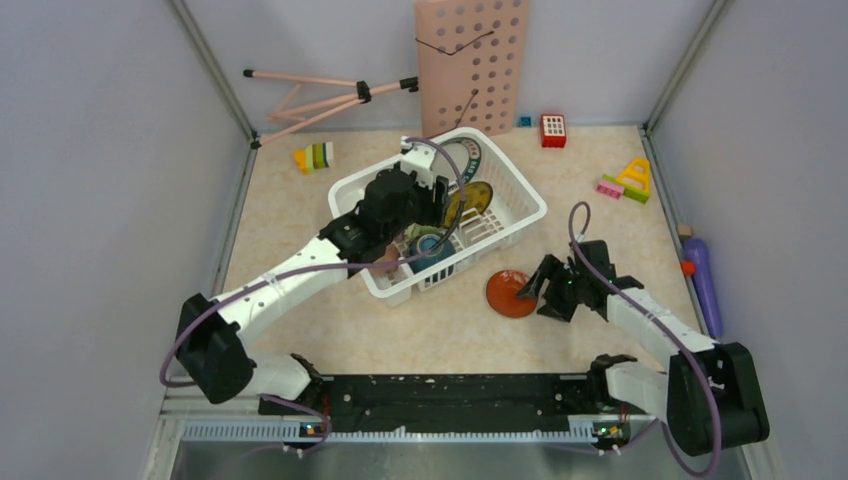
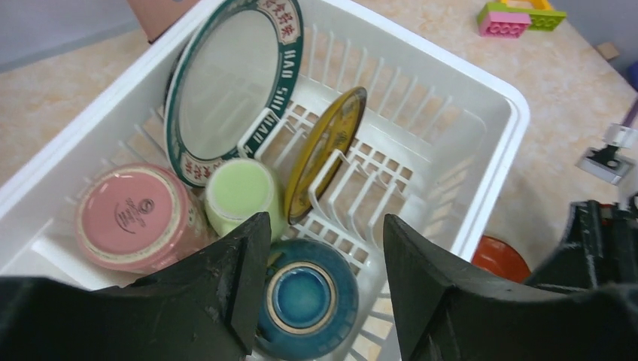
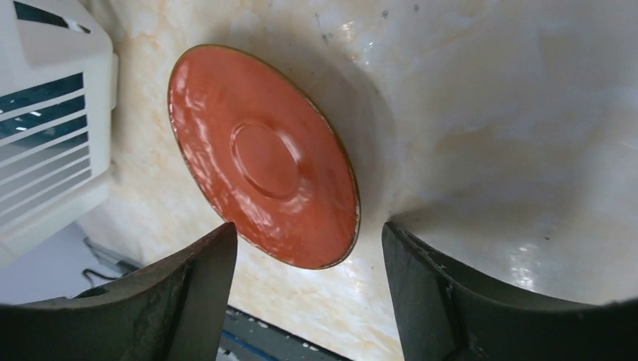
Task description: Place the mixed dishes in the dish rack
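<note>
**Dish rack loaded on my beige table, one orange plate lying outside it**

From my remote station: grey walls box in the marbled tabletop, with a pink perforated board leaning at the back and toy blocks along the far edge. The white dish rack sits askew mid-table. In its dividers stand the teal-rimmed plate and the yellow plate; beside them are a pink cup, a green mug and a blue bowl. My left gripper hangs over the rack, fingers spread. My right gripper, also spread, hovers above the orange plate, which lies flat near the rack, not touching.
</note>
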Controlling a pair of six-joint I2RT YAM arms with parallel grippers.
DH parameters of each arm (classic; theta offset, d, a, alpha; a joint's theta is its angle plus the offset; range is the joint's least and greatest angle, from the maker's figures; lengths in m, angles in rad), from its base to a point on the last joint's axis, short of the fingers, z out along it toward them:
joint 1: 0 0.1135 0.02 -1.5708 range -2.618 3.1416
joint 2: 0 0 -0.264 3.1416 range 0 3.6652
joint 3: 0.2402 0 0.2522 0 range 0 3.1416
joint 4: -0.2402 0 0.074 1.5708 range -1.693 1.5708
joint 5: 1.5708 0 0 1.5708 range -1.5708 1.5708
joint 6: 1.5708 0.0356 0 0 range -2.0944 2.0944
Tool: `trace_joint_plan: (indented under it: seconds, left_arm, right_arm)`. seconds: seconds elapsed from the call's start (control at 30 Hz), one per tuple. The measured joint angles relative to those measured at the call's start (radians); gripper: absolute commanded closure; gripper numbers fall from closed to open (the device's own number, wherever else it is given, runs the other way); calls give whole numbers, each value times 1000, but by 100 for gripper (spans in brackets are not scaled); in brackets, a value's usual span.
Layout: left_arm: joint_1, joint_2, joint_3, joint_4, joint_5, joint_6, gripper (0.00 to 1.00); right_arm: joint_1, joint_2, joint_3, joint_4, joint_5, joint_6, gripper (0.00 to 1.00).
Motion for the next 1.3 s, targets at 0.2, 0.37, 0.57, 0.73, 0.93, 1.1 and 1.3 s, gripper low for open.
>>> trace_joint_plan:
  seconds: [0.2,0.37,0.57,0.73,0.93,1.1,1.3]
  left_arm:
    - [0,-46,-51,-24,52,-87,38]
    - [0,-69,-101,-42,69,-127,39]
    - [0,-86,-116,-52,79,-149,39]
    - [0,-92,-119,-53,86,-157,39]
    - [0,-93,-119,-52,140,-171,39]
    - [1,-93,-119,-44,248,-214,39]
    - [13,-71,-98,8,378,-274,40]
  right_arm:
    - [0,39,-47,127,-33,80,58]
    - [-1,81,-61,201,-34,135,60]
    - [-16,123,-78,291,5,163,100]
    - [-19,120,-77,315,17,130,100]
    - [-20,-48,-26,162,61,21,100]
    - [-21,-229,65,-47,95,-85,100]
    - [-21,-294,262,-255,90,-171,100]
